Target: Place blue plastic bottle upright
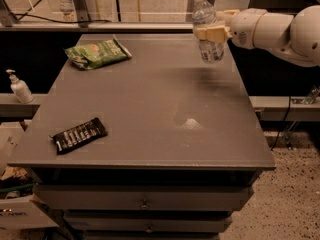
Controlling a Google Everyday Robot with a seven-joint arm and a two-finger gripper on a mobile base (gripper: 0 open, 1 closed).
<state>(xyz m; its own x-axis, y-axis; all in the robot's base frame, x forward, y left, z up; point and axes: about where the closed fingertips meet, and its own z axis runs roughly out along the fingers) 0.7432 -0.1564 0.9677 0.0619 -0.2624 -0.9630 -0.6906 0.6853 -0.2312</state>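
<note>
The blue plastic bottle (206, 28), clear with a white cap and a pale label, is held almost upright, cap up, above the far right part of the grey table (150, 109). My gripper (212, 31) comes in from the right and is shut on the bottle's middle. The bottle's base hangs a little above the tabletop, over its shadow.
A green snack bag (96, 53) lies at the far left of the table. A dark snack bar (80, 135) lies near the front left edge. A white pump dispenser (18, 86) stands on a shelf left of the table. Drawers run below the front edge.
</note>
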